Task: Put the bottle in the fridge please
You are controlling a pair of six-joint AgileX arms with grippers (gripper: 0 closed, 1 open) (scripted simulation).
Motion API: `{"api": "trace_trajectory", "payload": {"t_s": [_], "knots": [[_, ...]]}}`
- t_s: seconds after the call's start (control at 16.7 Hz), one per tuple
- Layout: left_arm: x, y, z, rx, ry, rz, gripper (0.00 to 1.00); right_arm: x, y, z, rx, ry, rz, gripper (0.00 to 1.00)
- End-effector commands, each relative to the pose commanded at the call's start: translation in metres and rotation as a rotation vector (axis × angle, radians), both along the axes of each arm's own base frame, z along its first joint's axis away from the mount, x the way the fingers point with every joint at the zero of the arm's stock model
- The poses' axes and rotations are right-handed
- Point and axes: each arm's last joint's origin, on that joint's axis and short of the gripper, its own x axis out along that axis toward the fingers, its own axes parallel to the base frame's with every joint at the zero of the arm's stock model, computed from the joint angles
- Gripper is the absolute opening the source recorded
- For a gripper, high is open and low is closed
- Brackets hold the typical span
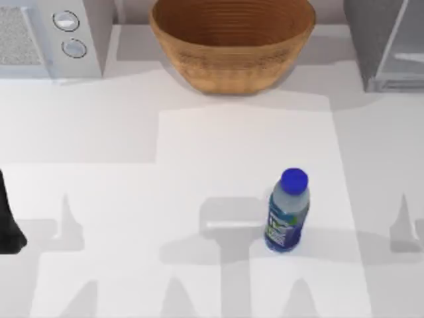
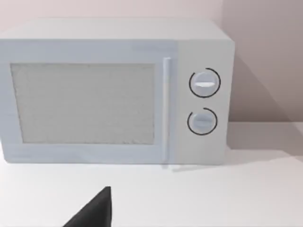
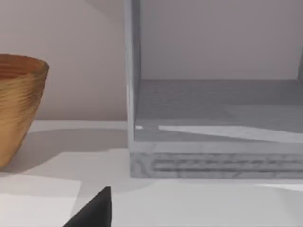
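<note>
1. The bottle stands upright on the white table, right of centre and towards the near edge, with nothing touching it.
2. Handling, judged: light, thin-walled clear plastic. It is likely to flex under a hard squeeze and to tip easily, and the label is probably slick.
3. Grip point, judged: across the labelled mid-body, below the blue cap, with moderate force.
4. The fridge sits at the far right corner. The right wrist view looks into its open grey interior.
5. The basket stands far centre and the microwave far left.
6. Left arm: parked at the left edge. For either gripper, spread or pressed together cannot be told.
</note>
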Motion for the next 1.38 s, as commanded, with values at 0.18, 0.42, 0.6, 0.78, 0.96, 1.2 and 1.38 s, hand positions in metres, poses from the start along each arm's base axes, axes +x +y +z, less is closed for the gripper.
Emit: {"api": "trace_trajectory", "payload": {"t_s": [0.18, 0.42, 0.6, 0.78, 0.96, 1.2, 1.38], "knots": [[0.0, 0.0, 0.0, 0.0, 0.0, 0.0, 1.0, 0.001, 0.0, -0.001, -0.001, 0.003, -0.001, 1.0], [0.0, 0.0, 0.0, 0.0, 0.0, 0.0, 1.0, 0.01, 0.004, -0.008, -0.014, 0.044, 0.034, 1.0], [0.0, 0.0, 0.0, 0.0, 0.0, 0.0, 1.0, 0.02, 0.013, -0.019, -0.035, 0.108, 0.118, 1.0], [0.0, 0.0, 0.0, 0.0, 0.0, 0.0, 1.0, 0.029, 0.027, -0.033, -0.06, 0.182, 0.237, 1.0], [0.0, 0.0, 0.0, 0.0, 0.0, 0.0, 1.0, 0.036, 0.043, -0.047, -0.085, 0.243, 0.365, 1.0], [0.0, 0.0, 0.0, 0.0, 0.0, 0.0, 1.0, 0.042, 0.067, -0.063, -0.104, 0.274, 0.527, 1.0], [0.0, 0.0, 0.0, 0.0, 0.0, 0.0, 1.0, 0.045, 0.084, -0.072, -0.104, 0.257, 0.633, 1.0]]}}
